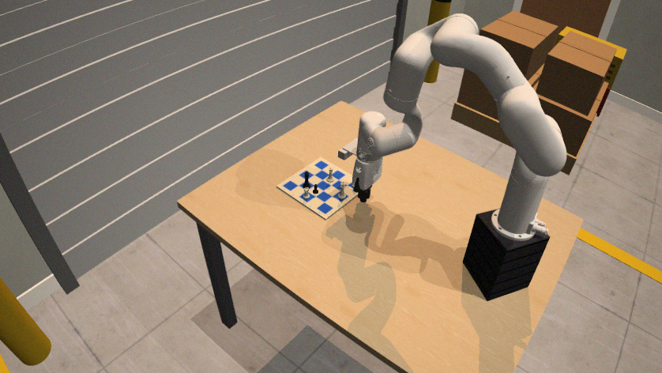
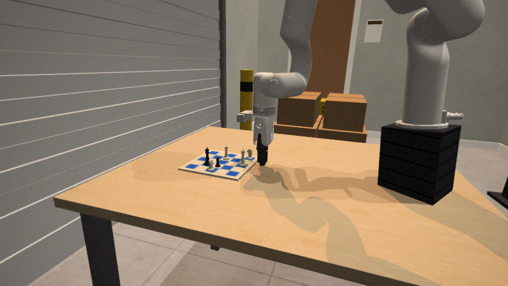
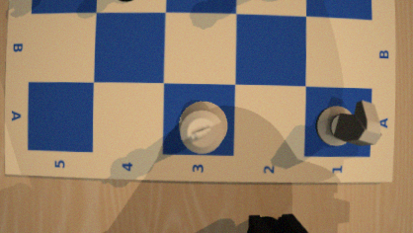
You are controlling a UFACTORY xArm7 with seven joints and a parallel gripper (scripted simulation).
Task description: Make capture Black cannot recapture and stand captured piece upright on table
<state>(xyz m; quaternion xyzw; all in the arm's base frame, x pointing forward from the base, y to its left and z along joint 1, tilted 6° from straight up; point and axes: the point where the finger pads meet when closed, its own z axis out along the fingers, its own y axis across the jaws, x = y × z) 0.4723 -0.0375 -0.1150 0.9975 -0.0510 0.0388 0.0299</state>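
The board shows in every view. My gripper is outside its A edge, low over the table, holding nothing. A short white rook-like piece stands on C5, a black pawn on C4 and a tall black piece on D4. Tall white pieces stand on A3 and C2. A white knight stands on A1.
The wooden table carries the board. The black arm base stands to the right. A grey shutter wall is beyond the table's left side. Arm shadows fall on the table and the board.
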